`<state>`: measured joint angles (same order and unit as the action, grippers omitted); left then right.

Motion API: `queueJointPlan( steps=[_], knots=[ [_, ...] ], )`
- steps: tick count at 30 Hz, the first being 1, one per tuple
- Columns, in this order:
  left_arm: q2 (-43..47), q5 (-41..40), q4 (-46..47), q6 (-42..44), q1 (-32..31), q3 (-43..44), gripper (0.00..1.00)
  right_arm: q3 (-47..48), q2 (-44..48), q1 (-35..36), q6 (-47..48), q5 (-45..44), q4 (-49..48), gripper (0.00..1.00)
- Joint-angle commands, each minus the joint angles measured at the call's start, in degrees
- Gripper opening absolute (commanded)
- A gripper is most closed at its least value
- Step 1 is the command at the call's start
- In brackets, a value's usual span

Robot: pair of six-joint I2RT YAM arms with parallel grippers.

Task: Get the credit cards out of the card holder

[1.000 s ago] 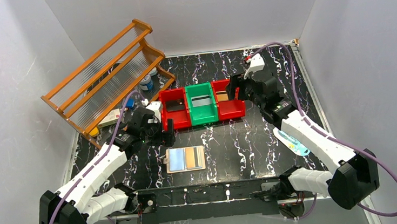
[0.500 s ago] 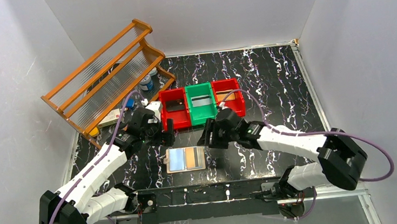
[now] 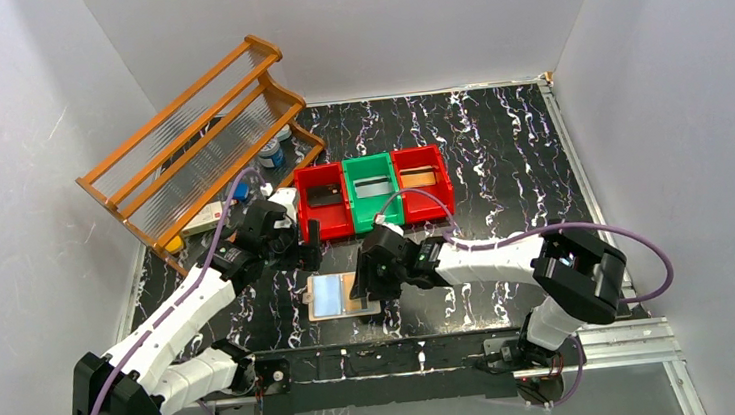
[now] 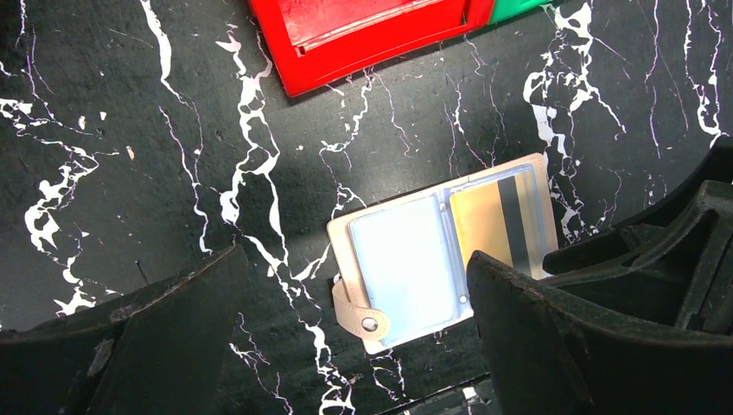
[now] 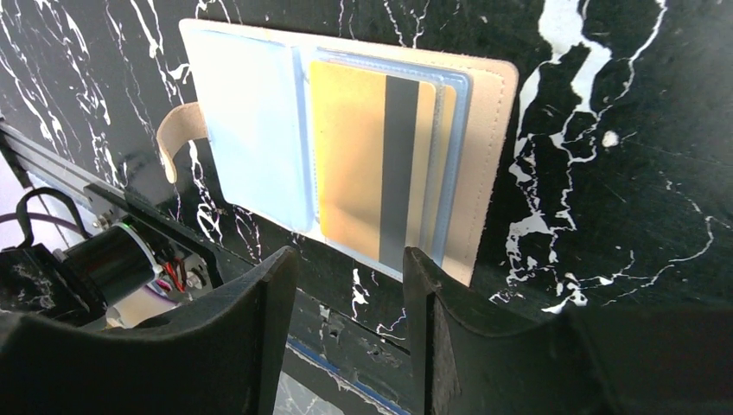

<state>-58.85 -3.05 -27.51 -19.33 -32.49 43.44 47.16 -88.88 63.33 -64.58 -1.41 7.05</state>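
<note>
Close to the near edge of the black, white-veined worktop [image 3: 500, 156], a little left of its middle, the tan leather-like bifold card holder [image 3: 326, 296] is lying open and flat. Its left pale blue sleeve is looking empty. The right sleeve is holding an orange-gold plastic card with a dark stripe [image 5: 363, 156], and a paler edge behind it may be a further card. The right gripper [image 5: 350, 259] is hanging just over that card-bearing half, jaws standing apart with nothing between them. Just behind the holder and to the left, the left gripper [image 3: 304, 248] is hovering above the worktop, jaws spread wide and empty.

Farther back, three plastic bins are sitting side by side:
- a red bin [image 3: 328, 229] with a dark card [image 3: 323, 197]
- a green bin [image 3: 378, 219] with a silvery grey card [image 3: 374, 188]
- a second red bin [image 3: 428, 207] with an orange-brown card [image 3: 419, 176]

A slatted wooden rack [image 3: 191, 133] is leaning by the far-left corner.

The step in hand seems to be the approach to the orange-gold card. The next move likely calls for lowering onto an exposed edge and drawing the card from its sleeve. The light holder may slide, so the left jaws may need to pin the empty half.
</note>
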Motion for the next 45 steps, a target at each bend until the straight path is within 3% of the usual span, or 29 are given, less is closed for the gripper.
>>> queueJointPlan(
  steps=[1,10,18,24,30,35,45],
  knots=[
    [0.3,-1.5,-1.0,0.0,-0.2,0.4,0.98,1.8,1.2,0.0,-1.8,-3.1,1.3,0.56],
    [3.6,-2.4,-1.0,-0.5,-0.2,0.2,0.98,4.5,-6.2,-1.0,-0.5,-1.0,2.6,0.52],
    [5.5,-2.1,-0.4,-0.9,-0.2,-0.3,0.98,4.2,-6.1,-1.2,-1.1,-3.0,4.2,0.46],
    [6.7,4.6,1.0,-6.4,-0.2,-1.4,0.98,3.7,-6.5,-1.6,-1.2,-2.1,3.7,0.46],
    [5.8,22.0,10.3,-16.4,-0.3,-6.1,0.98,3.1,-6.8,-2.3,-1.5,-0.9,3.0,0.46],
    [1.8,31.3,20.7,-26.3,-0.3,-12.9,0.87,3.1,-7.3,-2.6,-1.7,-0.1,3.1,0.47],
    [-4.4,32.5,27.4,-30.1,-0.2,-19.9,0.72,2.8,-8.6,-3.2,-1.7,1.8,2.3,0.47]
  ],
)
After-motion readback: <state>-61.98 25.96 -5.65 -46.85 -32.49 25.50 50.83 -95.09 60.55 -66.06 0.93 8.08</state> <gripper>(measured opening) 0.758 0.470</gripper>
